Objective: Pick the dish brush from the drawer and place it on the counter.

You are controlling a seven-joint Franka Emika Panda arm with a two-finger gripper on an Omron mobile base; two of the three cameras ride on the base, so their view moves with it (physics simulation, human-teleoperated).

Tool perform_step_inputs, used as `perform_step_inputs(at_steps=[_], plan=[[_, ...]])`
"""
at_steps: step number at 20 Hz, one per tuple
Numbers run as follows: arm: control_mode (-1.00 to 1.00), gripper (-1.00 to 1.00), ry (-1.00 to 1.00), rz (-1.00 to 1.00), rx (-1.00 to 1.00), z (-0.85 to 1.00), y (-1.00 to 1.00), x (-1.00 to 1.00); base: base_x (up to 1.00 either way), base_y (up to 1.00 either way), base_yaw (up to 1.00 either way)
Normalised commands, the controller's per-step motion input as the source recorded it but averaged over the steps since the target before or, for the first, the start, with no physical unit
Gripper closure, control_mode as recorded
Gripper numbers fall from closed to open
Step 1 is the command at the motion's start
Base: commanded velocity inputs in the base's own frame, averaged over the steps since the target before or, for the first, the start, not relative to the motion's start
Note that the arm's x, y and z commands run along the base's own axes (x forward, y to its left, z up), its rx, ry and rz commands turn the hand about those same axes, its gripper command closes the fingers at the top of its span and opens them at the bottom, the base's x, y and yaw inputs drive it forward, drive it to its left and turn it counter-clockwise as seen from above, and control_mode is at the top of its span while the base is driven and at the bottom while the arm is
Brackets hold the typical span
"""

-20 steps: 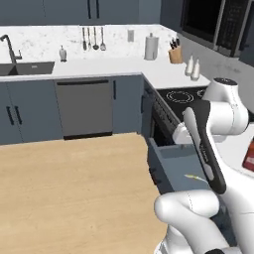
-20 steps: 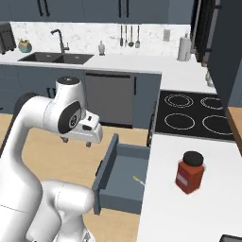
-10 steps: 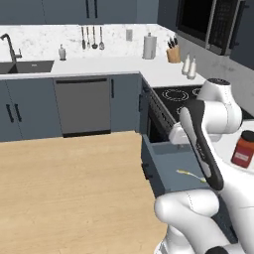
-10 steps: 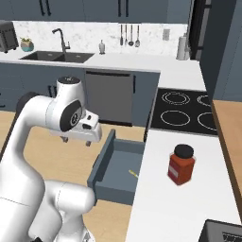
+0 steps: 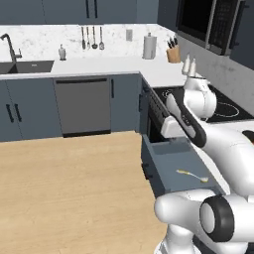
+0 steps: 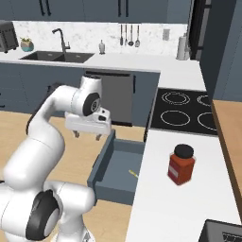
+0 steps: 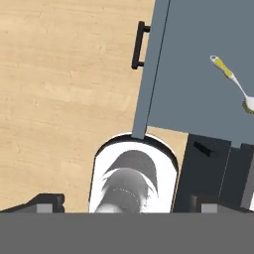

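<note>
The drawer (image 5: 168, 159) stands pulled open below the counter (image 6: 160, 203). On its blue-grey bottom lies the dish brush (image 5: 192, 174), pale yellow with a whitish head. In the right base view the dish brush (image 6: 133, 174) lies near the counter edge. My gripper (image 6: 88, 136) hangs open and empty above the front panel of the drawer (image 6: 120, 158), pointing down. The hand view looks straight down: the drawer (image 7: 193, 64) is at the right with its black handle (image 7: 140, 44), and the dish brush (image 7: 233, 82) lies at the upper right, away from my fingertips (image 7: 42, 202).
A red jar with a black lid (image 6: 181, 164) stands on the counter beside the drawer. The black cooktop (image 6: 184, 106) lies behind it. The grey dishwasher front (image 5: 82, 106) and sink (image 6: 61, 56) are to the left. Wooden floor (image 5: 64, 188) spreads before the cabinets.
The whole scene has shifted a little in both base views, so the camera has moved. My gripper stays open above the drawer front; the brush lies as before.
</note>
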Motion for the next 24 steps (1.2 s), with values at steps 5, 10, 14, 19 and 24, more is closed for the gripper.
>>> perform_step_inputs(at_steps=[5, 10, 14, 19, 24], plan=[[-1.00, -1.00, -0.24, 0.00, -0.09, -0.85, -0.01, 0.37, 0.00, 0.00, 0.00], [-1.00, -1.00, -0.07, 0.00, -0.15, -0.95, 0.13, 0.13, 0.00, 0.00, 0.00], [-1.00, -1.00, -0.05, 0.00, -0.12, -0.61, 0.11, 0.38, 0.00, 0.00, 0.00], [-1.00, -1.00, 0.03, -0.01, -0.06, -0.15, 0.00, 0.83, 0.00, 0.00, 0.00], [-1.00, -1.00, 0.17, -0.03, 0.02, 0.13, -0.03, 0.54, 0.00, 0.00, 0.00]])
